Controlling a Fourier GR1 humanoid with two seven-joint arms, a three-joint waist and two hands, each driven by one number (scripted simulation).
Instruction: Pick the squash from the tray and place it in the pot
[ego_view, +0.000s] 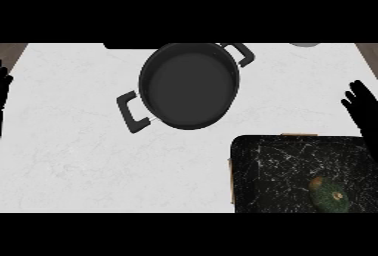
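Awaiting pickup: squash (328, 196) on tray (273, 160), pot (189, 85) vacant.

Item one, the squash: dark green, rounded, lying in the lower right of the frame, near the middle of the tray's width, untouched by either hand. Tray: black, white-veined, pale edging at its left and top sides. Pot: black, two side handles, set in the upper centre of the white counter (74, 150), well apart from the tray and tilted on the diagonal; nothing in it, so the transfer is judged not yet begun. Right hand (363, 107): at the right edge just above the tray, fingers straight and released, likely nearest to make the grasp. Left hand (4, 90): at the left edge, mostly cut off, fingers relaxed, holding nothing.
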